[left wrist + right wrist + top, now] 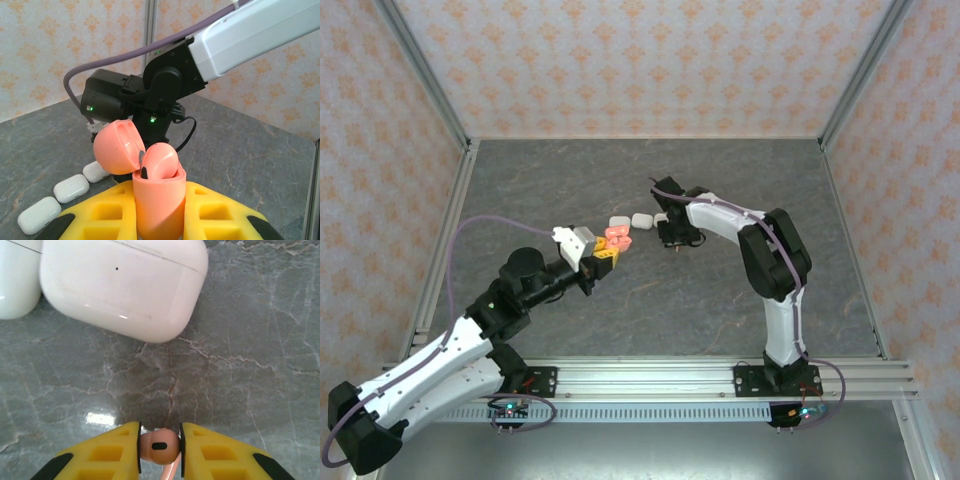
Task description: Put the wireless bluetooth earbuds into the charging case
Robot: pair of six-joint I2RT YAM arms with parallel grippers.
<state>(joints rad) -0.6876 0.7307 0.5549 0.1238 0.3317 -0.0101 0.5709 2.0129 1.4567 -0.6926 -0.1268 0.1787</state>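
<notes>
My left gripper [605,256] is shut on a salmon-pink charging case [159,200], holding it upright above the table with its lid [119,146] flipped open to the left. One pink earbud [161,161] sits in the case's opening. The case also appears from above [618,240]. My right gripper [159,447] is low over the table and shut on a second pink earbud [159,446], both pads touching its head and its stem pointing back between the fingers. From above, the right gripper [672,238] is just right of the pink case.
Three closed white cases [618,221] [641,219] [662,214] lie in a row on the grey marbled table [740,190], behind both grippers. One white case [120,285] lies close ahead of the right fingers. Patterned walls enclose the table.
</notes>
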